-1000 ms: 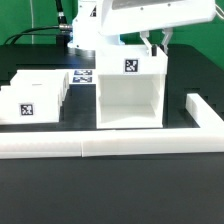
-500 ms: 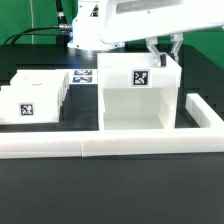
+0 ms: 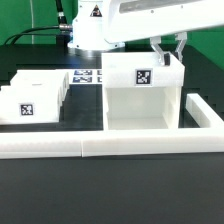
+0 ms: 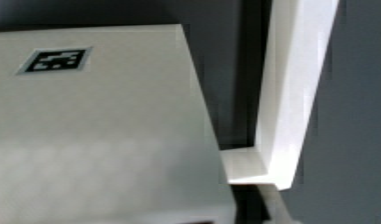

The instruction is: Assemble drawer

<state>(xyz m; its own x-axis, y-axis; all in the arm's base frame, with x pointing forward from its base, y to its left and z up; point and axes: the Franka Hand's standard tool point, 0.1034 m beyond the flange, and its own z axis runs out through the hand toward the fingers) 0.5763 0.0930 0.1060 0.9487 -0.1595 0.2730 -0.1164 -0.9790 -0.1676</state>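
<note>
- Shifted toward the exterior view's right: housing (image 3: 143,108), now near the border bar (image 3: 207,115); gripper (image 3: 168,50) at its top rear edge, clamped.
- Wrist view: housing (image 4: 98,140) just beside border bar (image 4: 297,90); likely light, rigid, slick; grip a thin wall.

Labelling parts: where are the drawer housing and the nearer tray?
drawer housing (image 3: 120,74): exterior view, top face beside its tag.
nearer tray (image 3: 48,108): exterior view, front face beside its tag.

housing (image 3: 143,100) seemingly tight against border bar (image 3: 206,113), open table (image 3: 85,116) toward trays (image 3: 30,100)
</note>
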